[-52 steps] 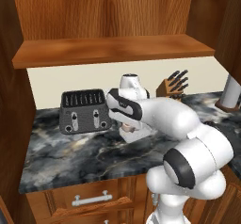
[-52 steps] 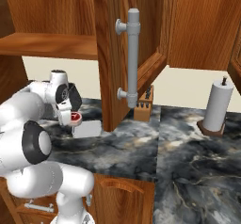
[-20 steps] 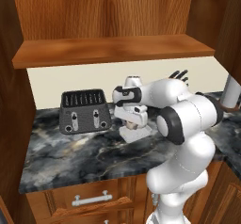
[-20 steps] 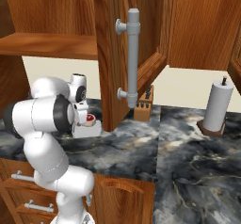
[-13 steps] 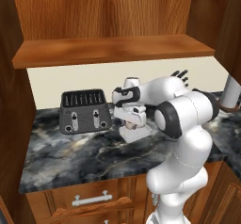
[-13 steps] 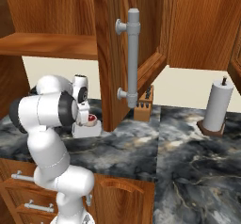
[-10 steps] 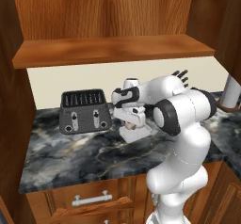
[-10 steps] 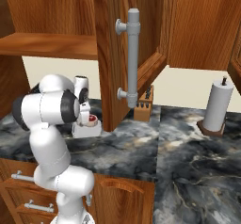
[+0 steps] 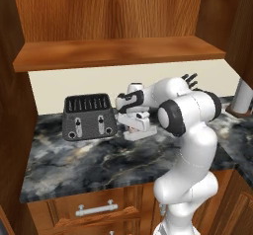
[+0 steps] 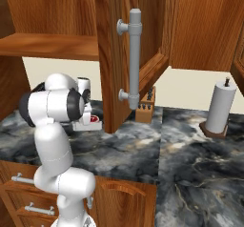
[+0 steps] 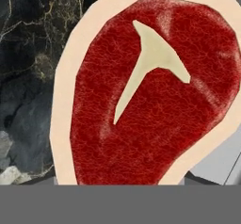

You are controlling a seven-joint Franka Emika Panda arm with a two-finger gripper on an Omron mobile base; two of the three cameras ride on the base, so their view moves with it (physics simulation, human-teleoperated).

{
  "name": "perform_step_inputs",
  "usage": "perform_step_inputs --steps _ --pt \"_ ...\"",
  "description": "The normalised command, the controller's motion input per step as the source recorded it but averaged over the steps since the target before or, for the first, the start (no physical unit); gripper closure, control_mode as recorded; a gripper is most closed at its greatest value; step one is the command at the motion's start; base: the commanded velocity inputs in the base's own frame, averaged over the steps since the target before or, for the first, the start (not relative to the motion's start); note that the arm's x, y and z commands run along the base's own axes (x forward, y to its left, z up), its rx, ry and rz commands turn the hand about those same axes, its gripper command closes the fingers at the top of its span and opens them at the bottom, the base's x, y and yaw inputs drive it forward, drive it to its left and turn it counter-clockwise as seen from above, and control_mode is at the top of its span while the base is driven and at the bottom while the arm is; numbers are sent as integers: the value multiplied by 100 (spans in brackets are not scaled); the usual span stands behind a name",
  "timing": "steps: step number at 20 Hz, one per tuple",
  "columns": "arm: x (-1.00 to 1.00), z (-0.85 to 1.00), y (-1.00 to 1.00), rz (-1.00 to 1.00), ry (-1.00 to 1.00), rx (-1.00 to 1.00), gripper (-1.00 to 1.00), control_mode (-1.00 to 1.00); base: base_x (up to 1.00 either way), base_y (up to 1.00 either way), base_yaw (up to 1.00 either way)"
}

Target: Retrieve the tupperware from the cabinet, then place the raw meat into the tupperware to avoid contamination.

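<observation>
Gripper (image 9: 132,125), finger state not discernible, hangs low over the tupperware (image 9: 143,132) by the counter's (image 9: 99,160) back edge, raw meat (image 11: 150,91) directly beneath it, apparently positioned for seating inside the container.

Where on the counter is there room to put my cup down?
There is bare marble counter in front of the toaster, toward the drawers. Another open stretch lies between the knife block and the paper towel roll. It is crowded beside the toaster, where the tupperware, the raw meat and the gripper sit together.
</observation>
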Motion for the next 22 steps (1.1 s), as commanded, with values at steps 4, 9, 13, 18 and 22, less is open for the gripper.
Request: perform_step_inputs --steps 4,9,13,18,22 --pt "-1 -9 0 -3 0 0 100 -100 0 0 0" --pt "-17 0 -1 -4 -3 1 100 -100 0 0 0" --pt "-19 5 0 -4 -4 2 100 -100 0 0 0" --pt "-13 2 0 -5 -3 2 100 -100 0 0 0" --pt "-12 5 0 -5 -4 2 100 -100 0 0 0"
